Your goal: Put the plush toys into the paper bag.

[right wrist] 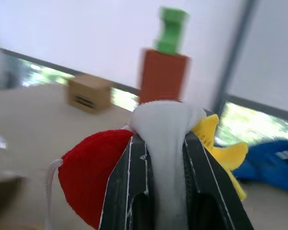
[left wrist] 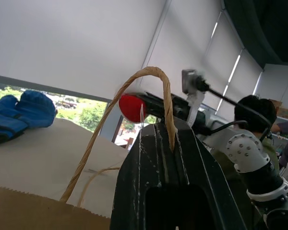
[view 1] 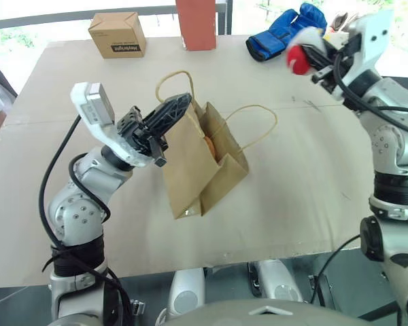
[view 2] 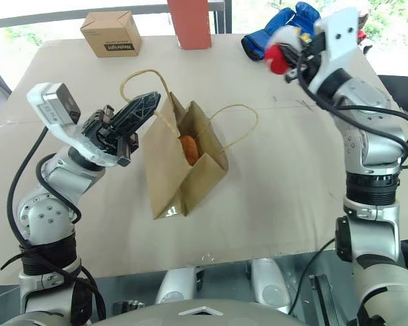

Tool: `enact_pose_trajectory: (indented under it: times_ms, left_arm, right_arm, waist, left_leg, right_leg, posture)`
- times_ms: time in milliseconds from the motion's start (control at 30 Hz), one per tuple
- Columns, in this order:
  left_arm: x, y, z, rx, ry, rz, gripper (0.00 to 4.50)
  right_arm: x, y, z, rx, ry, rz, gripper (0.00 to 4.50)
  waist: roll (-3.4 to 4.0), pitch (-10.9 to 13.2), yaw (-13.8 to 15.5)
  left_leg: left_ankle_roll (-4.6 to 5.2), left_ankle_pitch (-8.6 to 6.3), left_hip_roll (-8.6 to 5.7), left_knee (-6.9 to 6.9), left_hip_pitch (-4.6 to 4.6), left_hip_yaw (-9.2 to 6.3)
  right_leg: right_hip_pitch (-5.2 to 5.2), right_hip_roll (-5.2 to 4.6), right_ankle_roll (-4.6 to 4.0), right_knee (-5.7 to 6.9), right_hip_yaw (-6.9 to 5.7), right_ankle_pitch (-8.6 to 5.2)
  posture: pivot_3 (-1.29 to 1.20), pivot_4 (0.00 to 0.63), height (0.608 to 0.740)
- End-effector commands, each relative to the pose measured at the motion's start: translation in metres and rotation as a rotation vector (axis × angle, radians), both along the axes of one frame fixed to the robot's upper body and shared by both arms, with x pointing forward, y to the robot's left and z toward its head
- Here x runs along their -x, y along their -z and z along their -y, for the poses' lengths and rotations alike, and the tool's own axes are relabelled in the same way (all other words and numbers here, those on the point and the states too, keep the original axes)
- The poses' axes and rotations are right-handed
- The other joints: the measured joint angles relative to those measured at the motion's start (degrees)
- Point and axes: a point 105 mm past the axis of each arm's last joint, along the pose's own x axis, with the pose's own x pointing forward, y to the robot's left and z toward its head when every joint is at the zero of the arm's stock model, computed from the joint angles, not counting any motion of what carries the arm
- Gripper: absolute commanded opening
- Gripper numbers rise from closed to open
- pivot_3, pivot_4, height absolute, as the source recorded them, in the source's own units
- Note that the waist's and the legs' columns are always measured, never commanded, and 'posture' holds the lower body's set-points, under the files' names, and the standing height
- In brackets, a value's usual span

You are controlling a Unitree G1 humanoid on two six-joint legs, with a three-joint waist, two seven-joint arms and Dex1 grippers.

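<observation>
The right gripper (view 1: pixel 311 62) pinches the white toy (right wrist: pixel 164 125) with the red end, raised near the table's (view 1: pixel 306 176) far edge. The bag (view 1: pixel 197 159) lies toward eight o'clock from it, mouth facing two o'clock. The left gripper (view 1: pixel 164 117), fingers pressed together on a twine handle (left wrist: pixel 159 88), holds the bag open. Something orange-brown (view 2: pixel 188 149) sits inside, probably the bear.

paper bag (view 1: pixel 190 170): matt brown kraft paper, twisted twine handles | plush toy (right wrist: pixel 93 175): fuzzy red and white cloth | table (view 1: pixel 292 190): matt tan board | box (view 1: pixel 117 34): plain cardboard
</observation>
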Motion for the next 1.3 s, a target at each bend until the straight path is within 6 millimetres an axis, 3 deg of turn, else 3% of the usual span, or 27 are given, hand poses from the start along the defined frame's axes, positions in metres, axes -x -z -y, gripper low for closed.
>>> enact_pose_trajectory:
  times_ms: [33, 200, 300, 500, 533, 567, 600, 633, 733, 800, 1033, 1300]
  left_arm:
    - [0.008, -0.014, 0.003, -0.004, 0.002, 0.08, 0.0]
    - [0.007, -0.015, 0.006, 0.005, 0.0, 0.088, 0.0]
    - [0.008, -0.016, 0.007, 0.015, -0.003, 0.096, 0.0]
    - [0.009, -0.014, 0.009, 0.009, -0.004, 0.099, 0.0]
    - [0.009, -0.013, 0.011, 0.004, -0.002, 0.101, 0.0]
    - [0.01, -0.013, 0.012, 0.002, 0.001, 0.104, 0.0]
    - [0.011, -0.013, 0.013, 0.0, 0.003, 0.107, 0.0]
    - [0.012, -0.013, 0.013, -0.003, 0.004, 0.111, 0.0]
    - [0.015, -0.013, 0.009, -0.005, -0.009, 0.122, 0.0]
    - [0.018, -0.014, 0.006, 0.004, -0.023, 0.128, 0.0]
    - [0.027, -0.02, -0.004, 0.042, -0.04, 0.152, 0.0]
    - [0.027, -0.018, -0.009, 0.039, -0.046, 0.155, 0.0]
  right_arm:
    - [0.014, 0.003, -0.017, 0.017, -0.072, 0.008, 0.01]
    - [0.04, 0.047, -0.08, 0.186, -0.312, -0.02, 0.01]
    - [0.046, 0.076, -0.096, 0.311, -0.399, -0.034, 0.01]
    - [0.07, 0.099, -0.119, 0.42, -0.659, -0.059, 0.01]
    - [0.072, 0.102, -0.121, 0.437, -0.692, -0.063, 0.46]
    - [0.074, 0.11, -0.121, 0.49, -0.73, -0.063, 0.98]
    - [0.075, 0.114, -0.121, 0.527, -0.752, -0.056, 1.23]
    - [0.074, 0.116, -0.12, 0.541, -0.759, -0.05, 1.9]
    - [0.069, 0.111, -0.116, 0.507, -0.754, -0.063, 3.35]
    - [0.065, 0.112, -0.11, 0.504, -0.733, -0.069, 3.98]
    - [0.061, 0.112, -0.09, 0.421, -0.639, -0.128, 3.98]
    - [0.047, 0.1, -0.041, 0.325, -0.426, -0.249, 3.98]
  waist:
    - [0.0, 0.0, 0.21]
    - [-0.01, 0.0, 0.4]
    - [-0.01, 0.0, 0.31]
    - [-0.02, -0.01, 0.31]
    - [-0.02, -0.01, 0.3]
    - [-0.01, 0.0, 0.29]
    - [-0.01, 0.0, 0.28]
    - [-0.01, 0.0, 0.28]
    - [-0.01, 0.0, 0.32]
    - [-0.02, 0.0, 0.32]
    - [-0.02, 0.0, 0.43]
    - [-0.03, -0.01, 0.52]
  left_leg:
    - [0.0, 0.0, 0.0, 0.01, 0.0, 0.0]
    - [-0.01, 0.01, -0.04, 0.09, -0.03, 0.03]
    - [-0.01, 0.01, -0.03, 0.08, -0.02, 0.0]
    - [-0.01, 0.01, -0.03, 0.08, -0.01, -0.01]
    - [-0.01, 0.01, -0.03, 0.08, -0.01, -0.01]
    - [-0.01, 0.01, -0.02, 0.08, -0.01, -0.01]
    - [-0.01, 0.01, -0.03, 0.08, -0.01, -0.01]
    - [-0.01, 0.01, -0.03, 0.08, -0.01, -0.01]
    - [-0.01, 0.01, -0.03, 0.09, -0.01, -0.02]
    - [-0.02, 0.01, -0.02, 0.08, -0.01, -0.02]
    - [-0.02, 0.01, -0.03, 0.08, -0.01, -0.02]
    - [-0.02, 0.01, -0.03, 0.1, -0.01, -0.01]
  right_leg:
    - [0.0, 0.0, 0.0, 0.0, 0.0, 0.0]
    - [0.03, -0.04, 0.0, -0.03, 0.01, 0.0]
    - [0.02, -0.02, 0.0, -0.02, 0.0, 0.0]
    - [0.03, -0.02, 0.0, -0.02, -0.01, 0.0]
    - [0.03, -0.02, 0.0, -0.02, -0.01, 0.0]
    - [0.03, -0.01, 0.0, -0.02, -0.01, 0.0]
    - [0.03, -0.01, 0.0, -0.02, -0.01, 0.0]
    - [0.03, -0.02, 0.0, -0.02, -0.01, 0.0]
    - [0.04, -0.02, 0.0, -0.02, -0.02, 0.0]
    - [0.03, -0.02, 0.0, -0.02, -0.02, 0.0]
    - [0.04, -0.02, 0.0, -0.02, -0.03, 0.0]
    - [0.06, -0.03, 0.0, -0.03, -0.02, 0.0]
  posture:
    - [0.0, 0.15, 0.74]
    - [0.0, 0.15, 0.74]
    - [0.0, 0.15, 0.74]
    - [0.0, 0.15, 0.74]
    - [0.0, 0.15, 0.74]
    - [0.0, 0.15, 0.74]
    - [0.0, 0.15, 0.74]
    - [0.0, 0.15, 0.74]
    - [0.0, 0.15, 0.74]
    - [0.0, 0.15, 0.74]
    - [0.0, 0.15, 0.74]
    - [0.0, 0.15, 0.74]
